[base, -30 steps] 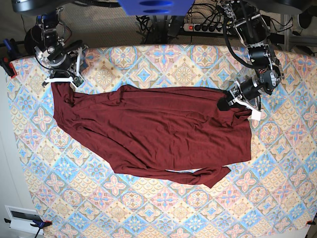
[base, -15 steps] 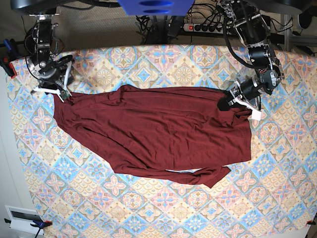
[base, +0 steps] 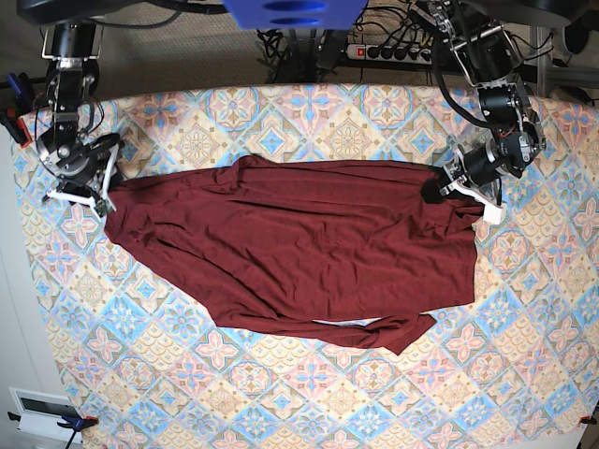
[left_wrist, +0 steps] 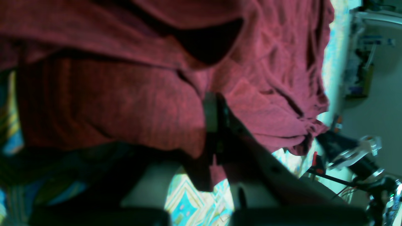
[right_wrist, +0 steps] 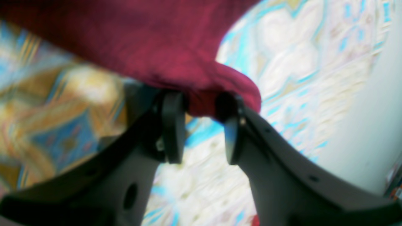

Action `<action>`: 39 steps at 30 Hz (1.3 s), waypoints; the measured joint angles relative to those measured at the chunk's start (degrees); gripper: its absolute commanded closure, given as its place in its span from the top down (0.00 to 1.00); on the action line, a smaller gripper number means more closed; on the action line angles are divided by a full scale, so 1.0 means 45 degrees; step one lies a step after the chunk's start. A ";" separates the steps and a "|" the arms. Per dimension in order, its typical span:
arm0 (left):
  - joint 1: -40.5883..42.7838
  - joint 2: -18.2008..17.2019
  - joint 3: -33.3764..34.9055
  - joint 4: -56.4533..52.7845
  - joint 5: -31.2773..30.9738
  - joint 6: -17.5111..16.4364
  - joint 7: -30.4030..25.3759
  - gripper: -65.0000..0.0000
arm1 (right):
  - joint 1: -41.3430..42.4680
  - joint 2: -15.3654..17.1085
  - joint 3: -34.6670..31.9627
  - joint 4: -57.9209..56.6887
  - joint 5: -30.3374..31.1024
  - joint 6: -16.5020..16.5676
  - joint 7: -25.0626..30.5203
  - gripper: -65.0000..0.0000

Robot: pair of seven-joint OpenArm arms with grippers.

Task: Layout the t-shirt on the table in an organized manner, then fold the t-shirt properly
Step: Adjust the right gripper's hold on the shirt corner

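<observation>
While the left gripper pinches an end, the t-shirt [base: 299, 248] lies lengthwise along the desk [base: 309, 402].

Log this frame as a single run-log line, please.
stage: spreading | left gripper: shut on t-shirt edge | right gripper: part open at t-shirt corner | table

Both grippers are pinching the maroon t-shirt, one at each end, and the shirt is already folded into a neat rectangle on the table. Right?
Not quite. Only the left gripper pinches an end of the t-shirt; the right gripper is part open. And the base view shows it is not folded neatly: it lies spread out, rumpled and irregular on the table, with a sleeve trailing at the bottom.
</observation>
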 measured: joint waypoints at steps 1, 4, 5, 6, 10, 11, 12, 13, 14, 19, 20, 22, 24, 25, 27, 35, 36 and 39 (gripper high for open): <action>0.0039 -0.0044 0.0005 0.0000 -0.0015 0.0000 0.0000 0.00 | 0.0136 0.0029 0.0010 0.0000 0.0000 -0.0005 0.0092 0.30; 0.0253 -0.0321 0.0024 0.0000 -0.0189 -0.0024 0.0000 0.00 | 0.0306 0.0068 0.0034 -0.0010 -0.0015 0.0000 0.0058 0.30; 0.0287 -0.0418 0.0000 -0.0005 -0.0238 -0.0024 0.0000 0.00 | 0.0306 0.0083 0.0039 -0.0015 -0.0015 0.0000 0.0053 0.30; 0.0316 -0.0500 0.0000 0.0000 -0.0243 -0.0019 0.0000 0.00 | 0.0301 0.0160 0.0024 -0.0015 -0.0010 0.0015 0.0053 0.30; 0.0306 -0.0578 0.0000 -0.0005 -0.0194 -0.0019 0.0000 0.00 | 0.0180 0.0316 0.0034 0.0335 -0.0102 -0.0005 -0.0117 0.30; 0.0306 -0.0568 0.0000 -0.0005 -0.0194 -0.0019 -0.0034 0.00 | 0.0121 0.0316 0.0039 0.0573 -0.0078 -0.0010 -0.0112 0.30; 0.0311 -0.0568 0.0000 -0.0005 -0.0194 -0.0019 -0.0044 0.00 | -0.0053 0.0330 0.0049 0.0835 -0.0073 -0.0039 -0.0029 0.30; 0.0311 -0.0568 0.0000 -0.0010 -0.0214 -0.0029 -0.0039 0.00 | -0.0325 0.0345 0.0063 0.1132 -0.0019 -0.0039 0.0044 0.30; 0.0306 -0.0568 0.0000 -0.0010 -0.0199 -0.0024 0.0010 0.00 | -0.0646 0.0350 0.0063 0.1389 0.0010 -0.0049 0.0029 0.30; 0.0306 -0.0568 0.0000 -0.0015 -0.0189 -0.0019 -0.0044 0.00 | -0.2045 0.0306 -0.0053 0.2526 -0.0015 0.0044 0.0000 0.30; 0.0306 -0.0568 0.0000 -0.0015 -0.0194 -0.0024 -0.0049 0.00 | -0.2074 0.0257 -0.0058 0.2531 -0.0019 0.0024 0.0092 0.30; 0.0306 -0.0568 0.0000 -0.0015 -0.0204 -0.0024 -0.0010 0.00 | -0.2079 0.0272 -0.0160 0.2521 -0.0019 -0.0005 0.0510 0.31; 0.0306 -0.0568 0.0000 -0.0015 -0.0199 -0.0024 -0.0039 0.00 | -0.2074 0.0311 -0.0597 0.2516 -0.0024 -0.0005 0.0607 0.35; 0.0306 -0.0568 0.0000 -0.0015 -0.0199 -0.0024 -0.0044 0.00 | -0.2093 0.0301 -0.0811 0.2516 -0.0019 0.0000 0.0607 0.37; 0.0306 -0.0568 0.0000 -0.0015 -0.0194 -0.0019 -0.0039 0.00 | -0.2142 0.0282 -0.1073 0.2492 -0.0019 0.0015 0.0607 0.42; 0.0301 -0.0568 0.0000 -0.0015 -0.0199 -0.0024 -0.0039 0.00 | -0.1957 0.0359 -0.1549 0.1511 0.0131 -0.0010 0.0942 0.45; 0.0306 -0.0568 0.0000 -0.0015 -0.0204 -0.0019 -0.0044 0.00 | -0.1763 0.0374 -0.1549 0.1394 0.0151 0.0024 0.0937 0.45; 0.0306 -0.0568 0.0000 -0.0015 -0.0199 -0.0029 -0.0010 0.00 | -0.1132 0.0325 -0.1583 0.1078 -0.0117 -0.0010 0.0753 0.45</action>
